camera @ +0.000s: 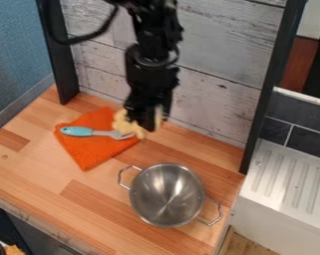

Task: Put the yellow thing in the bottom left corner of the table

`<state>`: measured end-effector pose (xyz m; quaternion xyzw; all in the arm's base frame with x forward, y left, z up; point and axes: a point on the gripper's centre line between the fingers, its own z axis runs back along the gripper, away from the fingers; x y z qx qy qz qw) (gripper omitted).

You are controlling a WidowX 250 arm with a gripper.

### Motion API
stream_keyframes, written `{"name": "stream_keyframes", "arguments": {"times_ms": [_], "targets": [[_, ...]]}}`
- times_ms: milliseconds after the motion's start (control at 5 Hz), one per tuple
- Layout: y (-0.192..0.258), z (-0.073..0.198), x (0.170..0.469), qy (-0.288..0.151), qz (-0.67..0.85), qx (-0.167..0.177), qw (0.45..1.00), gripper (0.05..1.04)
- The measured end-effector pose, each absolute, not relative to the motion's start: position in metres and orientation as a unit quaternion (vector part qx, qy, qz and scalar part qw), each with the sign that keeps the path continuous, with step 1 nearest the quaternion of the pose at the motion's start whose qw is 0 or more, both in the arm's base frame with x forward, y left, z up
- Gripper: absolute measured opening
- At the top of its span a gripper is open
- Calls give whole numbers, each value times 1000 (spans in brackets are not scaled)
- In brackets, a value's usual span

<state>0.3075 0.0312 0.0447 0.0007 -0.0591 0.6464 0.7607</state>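
From where I stand, the orange cloth (95,152) lies left of centre on the light wooden table (29,164), with a turquoise-handled utensil (79,131) resting across it, its grey head pointing right. By that head, near the cloth's upper right edge, I see the pale yellow thing (123,123), showing on both sides of the black gripper (146,127), which hangs down from the top of the frame. The gripper is clamped on it. Right of centre, lower down, sits a two-handled shiny metal pot (150,175).
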Motion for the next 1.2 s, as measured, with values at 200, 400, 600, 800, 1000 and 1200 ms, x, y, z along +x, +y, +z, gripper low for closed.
{"name": "stream_keyframes", "arguments": {"times_ms": [200,400,600,800,1000,1200], "targets": [[66,55,292,-74,686,8,723,416],[95,61,277,-81,717,16,692,416],[122,60,265,-85,742,34,664,416],[148,48,248,-73,767,46,636,416],[170,27,233,-54,786,71,612,416],[193,7,219,-41,800,75,594,416]]}}
